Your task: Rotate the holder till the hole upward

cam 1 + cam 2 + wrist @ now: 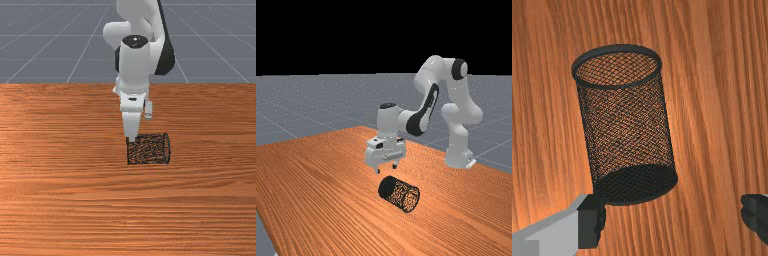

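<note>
Above the table, my gripper [386, 168] stands open with nothing between its fingers. The black mesh holder [399, 194] lies on its side just below it, dark closed base toward the far view's left and open rim toward the right. In the front view the holder [149, 149] lies sideways, its left end beside my fingertips. Seen in the wrist view, the holder [629, 125] has its base nearest my gripper [674, 216] and its round hole facing away. One finger overlaps the base's edge there; contact cannot be told.
The wooden table [60, 200] spreads around the holder on every side. In the far view the arm's base [458, 157] stands at the right, and the arm reaches over the table from there.
</note>
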